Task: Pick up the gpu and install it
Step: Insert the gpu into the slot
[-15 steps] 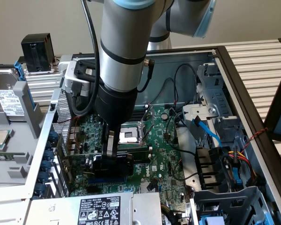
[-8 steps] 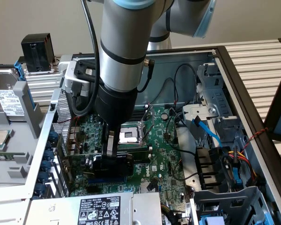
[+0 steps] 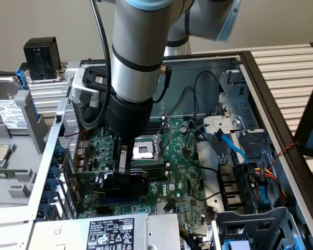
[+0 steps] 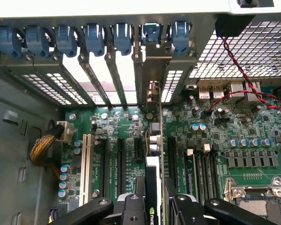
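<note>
The gpu [image 4: 152, 174] stands upright on its long edge inside an open computer case [image 3: 261, 88], gripped between the arm's two fingers [image 4: 170, 198]. The fingers are closed in to the card's thickness, one pressing on each face near its upper edge, with no gap showing.

In the wrist view the card is seen edge-on. Its silver bracket [image 4: 152, 65] stands in the row of slot openings at the case's rear wall, beneath a line of blue clips [image 4: 93, 37]. The board runs along one of the black slots of the green motherboard [image 4: 117, 126]. Whether its connector is fully down in the slot cannot be told.

In the exterior view the arm [image 3: 133, 57] reaches down from above into the case. The card's black shroud [image 3: 133, 183] sits under the fingers, just beside the open CPU socket [image 3: 144, 151]. A power supply with a white label [image 3: 112, 232] lies near the card. A twisted red and black wire [image 4: 239, 61] crosses the mesh panel by the rear ports. On the exterior view's left, outside the case, a hard drive [image 3: 5, 109] rests in a grey holder.
</note>
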`<state>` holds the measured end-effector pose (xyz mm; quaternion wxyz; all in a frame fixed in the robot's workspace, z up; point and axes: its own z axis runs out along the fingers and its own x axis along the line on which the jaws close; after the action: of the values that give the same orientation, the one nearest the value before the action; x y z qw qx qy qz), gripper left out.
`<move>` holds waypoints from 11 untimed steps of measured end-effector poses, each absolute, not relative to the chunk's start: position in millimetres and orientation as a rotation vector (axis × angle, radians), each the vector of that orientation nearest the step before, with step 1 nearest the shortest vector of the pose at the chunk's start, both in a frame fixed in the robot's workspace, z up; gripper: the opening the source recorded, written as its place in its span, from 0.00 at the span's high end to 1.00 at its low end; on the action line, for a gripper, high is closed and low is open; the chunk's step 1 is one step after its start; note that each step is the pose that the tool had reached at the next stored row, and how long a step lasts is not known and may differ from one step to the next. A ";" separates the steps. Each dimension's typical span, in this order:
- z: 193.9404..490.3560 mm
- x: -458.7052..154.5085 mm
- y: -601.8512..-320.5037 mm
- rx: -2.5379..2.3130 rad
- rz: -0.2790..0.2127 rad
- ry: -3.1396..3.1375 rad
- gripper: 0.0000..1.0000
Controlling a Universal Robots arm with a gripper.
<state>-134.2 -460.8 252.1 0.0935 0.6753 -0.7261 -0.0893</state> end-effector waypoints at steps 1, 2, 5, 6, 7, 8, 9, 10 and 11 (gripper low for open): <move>252.1 -134.2 -460.8 2.004 -0.264 -2.154 0.74; 252.1 -134.2 -460.8 2.004 -0.264 -2.153 0.74; 252.1 -134.2 -460.9 2.004 -0.263 -2.152 0.74; 252.1 -134.2 -460.9 2.004 -0.262 -2.152 0.74; 252.0 -134.2 -460.9 2.004 -0.262 -2.152 0.74; 252.0 -134.2 -460.9 2.004 -0.262 -2.152 0.74; 252.0 -134.2 -460.9 2.004 -0.262 -2.152 0.74; 251.9 -134.2 -460.9 2.004 -0.262 -2.152 0.74; 251.9 -134.2 -460.9 2.004 -0.262 -2.152 0.74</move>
<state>-134.2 -460.9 251.9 0.0946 0.6758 -0.7257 -0.0883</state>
